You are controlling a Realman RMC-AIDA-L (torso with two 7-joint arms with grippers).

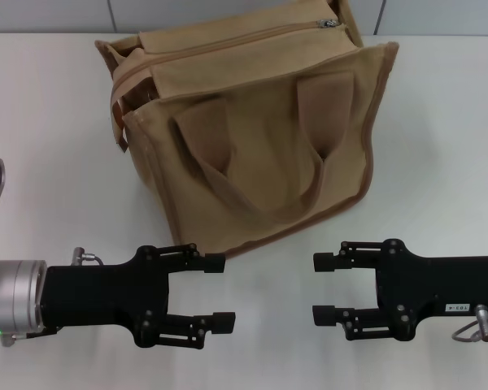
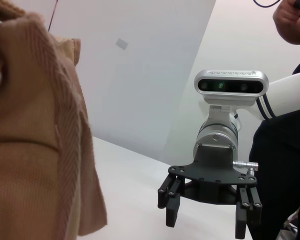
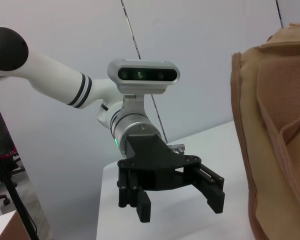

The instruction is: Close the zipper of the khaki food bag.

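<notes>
White tabletop (image 1: 49, 146) bearing the khaki food bag (image 1: 252, 138), a boxy tan canvas tote standing at the far centre of the head view with its handled face toward the robot and one looped handle hanging against that face. The zipper (image 1: 252, 36) runs along the top panel, its long axis across the view from the robot's left to its right and slightly skewed; the silver pull tab (image 1: 328, 23) sits at the right-hand end, and whether the teeth are already meshed cannot be told. Left gripper (image 1: 220, 292) and right gripper (image 1: 319, 287) hover low over the table, near the robot, tips facing each other, jaws of each spread apart and holding nothing; both stand clear of the bag. The pull tab lies beyond and above both claws, on the right arm's side, so the right gripper is judged the nearer for reaching it.
</notes>
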